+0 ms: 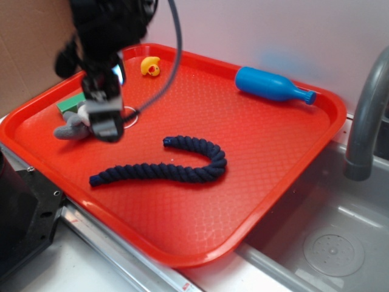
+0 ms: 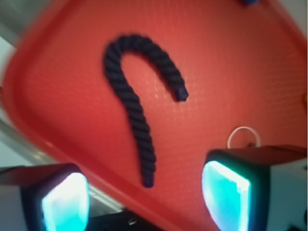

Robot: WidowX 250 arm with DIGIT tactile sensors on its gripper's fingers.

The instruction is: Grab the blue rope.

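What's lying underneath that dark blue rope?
The blue rope lies flat on the red tray, in a hook-shaped curve. Only the tray's textured surface shows around it. The strip directly beneath the rope is covered, so that cannot be seen.

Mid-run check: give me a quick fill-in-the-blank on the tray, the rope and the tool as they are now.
1. The blue rope lies on the red ____.
2. The tool has its jaws ____, with nothing between them.
3. The rope is bent like a hook; its curved end points toward the ____ side, where the faucet stands.
4. The bright blue ____ lies on its side near the tray's far edge.

Missing words: tray; open; sink; bottle
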